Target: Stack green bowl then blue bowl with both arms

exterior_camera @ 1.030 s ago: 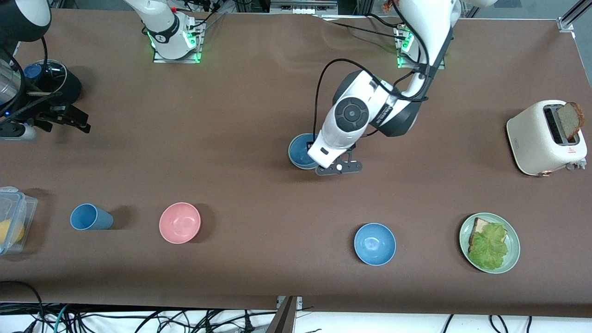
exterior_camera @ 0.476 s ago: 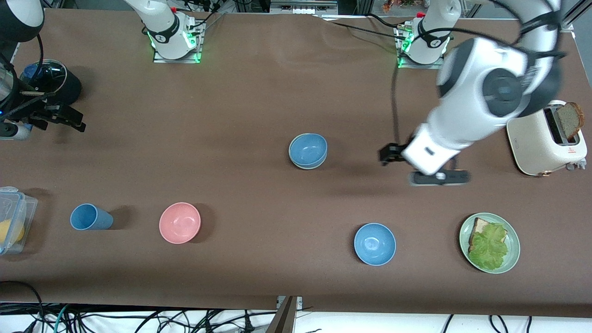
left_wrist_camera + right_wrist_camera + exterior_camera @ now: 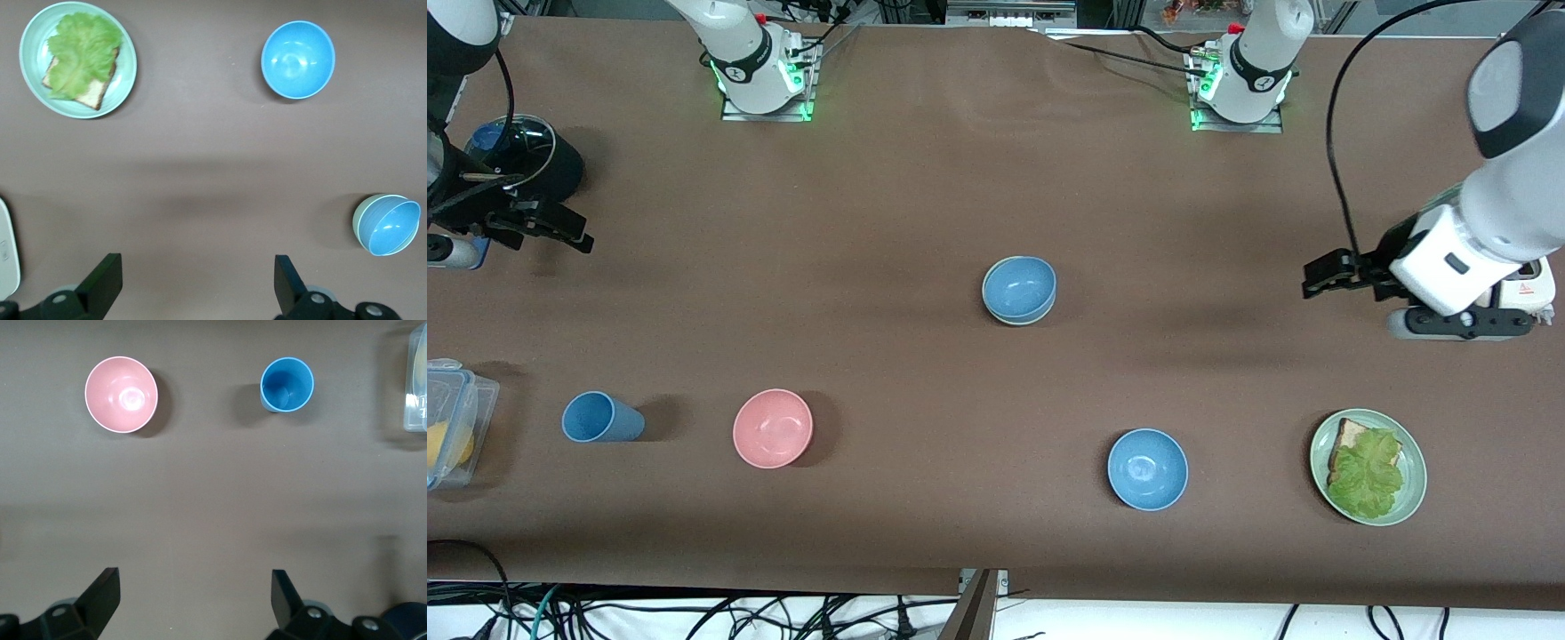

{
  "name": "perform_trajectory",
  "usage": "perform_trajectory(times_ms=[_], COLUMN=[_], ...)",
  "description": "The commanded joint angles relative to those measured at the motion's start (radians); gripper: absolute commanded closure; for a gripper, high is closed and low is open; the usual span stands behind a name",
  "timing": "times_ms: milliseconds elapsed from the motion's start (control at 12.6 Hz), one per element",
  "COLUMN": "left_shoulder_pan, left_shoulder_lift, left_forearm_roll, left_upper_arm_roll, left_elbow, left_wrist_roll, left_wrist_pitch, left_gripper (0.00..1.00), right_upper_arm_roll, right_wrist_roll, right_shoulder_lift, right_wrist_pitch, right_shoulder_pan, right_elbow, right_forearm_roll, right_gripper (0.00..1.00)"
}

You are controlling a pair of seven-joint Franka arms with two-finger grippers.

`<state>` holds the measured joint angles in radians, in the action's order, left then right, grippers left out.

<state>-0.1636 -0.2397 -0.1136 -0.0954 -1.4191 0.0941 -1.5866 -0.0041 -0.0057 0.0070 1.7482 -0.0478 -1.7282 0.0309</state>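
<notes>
Since the earlier frame, the left claw [image 3: 1334, 277] has swung off the stack to hang beside the toaster [image 3: 1529, 283] — fingers wide, empty. Note the blue bowl [image 3: 1020, 287] nested in the green bowl [image 3: 1000, 310] mid-bench: stacking looks complete. Right claw [image 3: 190, 593] waits, spread, holding nothing. Only the green bowl's rim shows.

High front camera facing my bases over the whole counter [image 3: 925, 178], my wrist cameras looking straight down, my left sharing the stacked bowls [image 3: 1019, 290] with it
</notes>
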Motion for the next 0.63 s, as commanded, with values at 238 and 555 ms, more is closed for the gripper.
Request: perform_trajectory(times_ms=[238, 555], left_shoulder_pan=[0.114, 0.111], left_shoulder_lift=[0.037, 0.030], left_forearm_roll=[0.063, 0.054], left_upper_arm_roll=[0.065, 0.062], left_elbow=[-0.015, -0.014], left_wrist_roll=[-0.076, -0.076], left_wrist_pitch=[0.037, 0.054], left_gripper=[0.00, 0.00], right_upper_arm_roll=[0.010, 0.010], right_wrist_roll=[-0.011, -0.011], right_shoulder_lift=[0.007, 0.008], right_wrist_pitch=[-0.019, -0.018], right_shoulder_pan=[-0.001, -0.003], right_elbow=[0.025, 0.025], right_forearm_roll=[-0.016, -0.016], right_gripper=[0.00, 0.00])
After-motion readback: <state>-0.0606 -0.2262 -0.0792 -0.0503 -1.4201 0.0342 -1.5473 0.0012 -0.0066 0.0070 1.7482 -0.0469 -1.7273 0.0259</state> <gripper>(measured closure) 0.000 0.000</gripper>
